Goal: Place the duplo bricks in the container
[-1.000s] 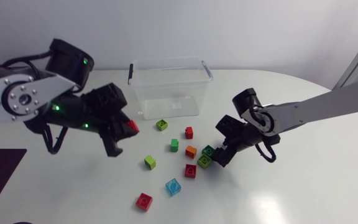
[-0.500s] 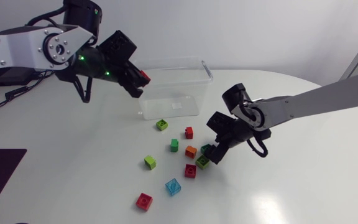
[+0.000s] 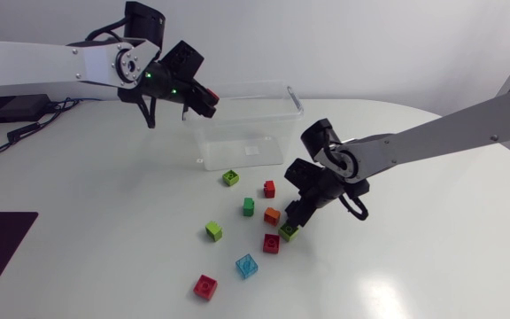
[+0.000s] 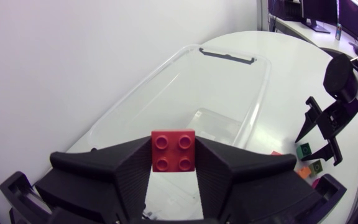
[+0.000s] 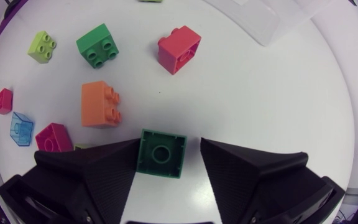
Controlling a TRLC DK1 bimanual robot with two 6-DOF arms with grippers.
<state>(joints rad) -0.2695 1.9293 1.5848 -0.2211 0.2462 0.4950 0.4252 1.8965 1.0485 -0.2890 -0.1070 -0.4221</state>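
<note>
The left gripper (image 4: 173, 163) is clamped on a red square plastic duplo brick (image 4: 173, 151), studs facing the camera. It hangs above one end of the clear plastic container (image 3: 242, 146). The right gripper (image 5: 169, 142) stands open low over the white table (image 3: 414, 266). A dark green square plastic duplo brick (image 5: 161, 154) lies between its fingers, with a gap showing on one side. An orange plastic brick (image 5: 99, 104) lies just ahead. Other loose bricks are scattered nearby, outside the container.
</note>
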